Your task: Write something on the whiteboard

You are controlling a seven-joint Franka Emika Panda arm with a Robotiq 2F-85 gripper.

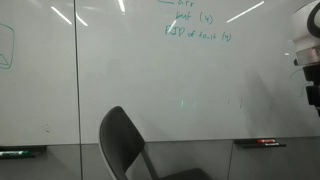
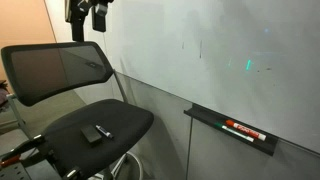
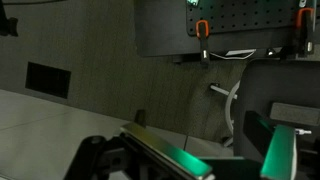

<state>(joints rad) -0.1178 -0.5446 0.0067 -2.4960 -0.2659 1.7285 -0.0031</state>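
The whiteboard is a large glossy white wall board with a few lines of green handwriting near its top. It also shows in an exterior view with faint green marks. My gripper hangs at about the height of the chair back's top, away from the board face. In an exterior view only the arm's end shows at the right edge. In the wrist view my gripper has its two green-lit fingers apart. Floor and the edge of the chair seat show between them.
A black mesh office chair stands before the board, also in an exterior view. Small black items lie on its seat. A marker tray under the board holds a red marker. Another tray is further along.
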